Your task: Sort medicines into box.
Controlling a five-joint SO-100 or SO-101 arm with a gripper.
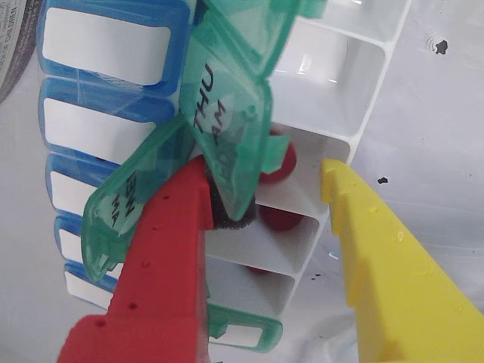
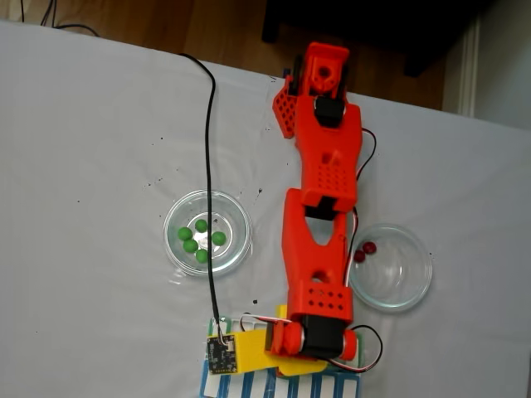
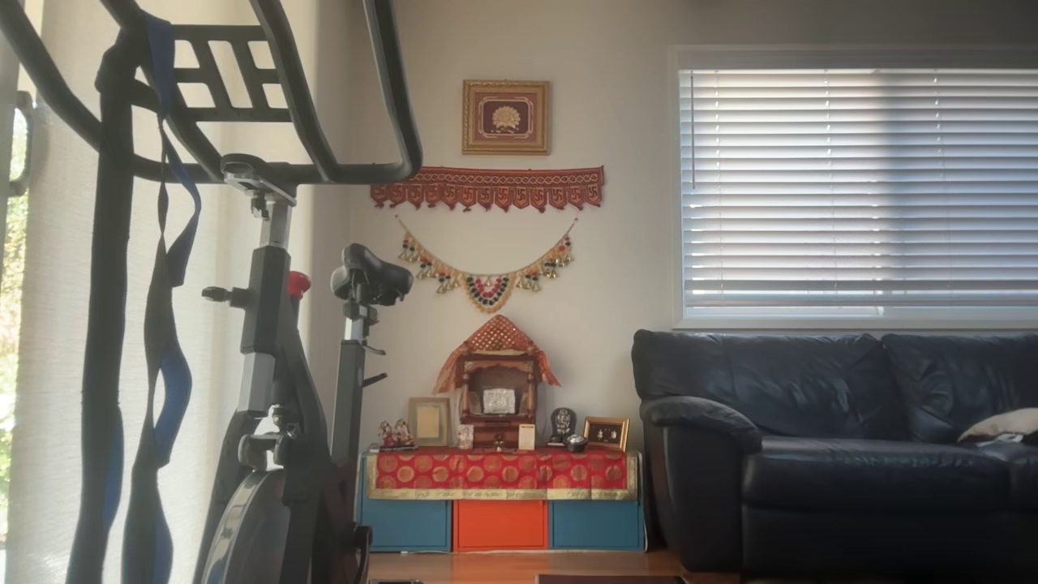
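The flat white plastic pill organizer (image 1: 333, 113) with translucent green day-labelled lids is taken as the landmark. In the wrist view the gripper (image 1: 265, 193) is seen spread open over its white compartments; the red finger (image 1: 162, 257) lies against a raised green lid (image 1: 227, 121), the yellow finger (image 1: 378, 257) just outside the organizer's wall. Nothing is gripped — a small round dark red pill (image 1: 280, 162) lies between the fingers, inside a compartment; more red pills are seen in the compartments beside it.

In the fixed view five green pills (image 2: 199, 239) and two red pills (image 2: 365, 251) are left in clear round glass dishes (image 2: 241, 249), well apart from the organizer.
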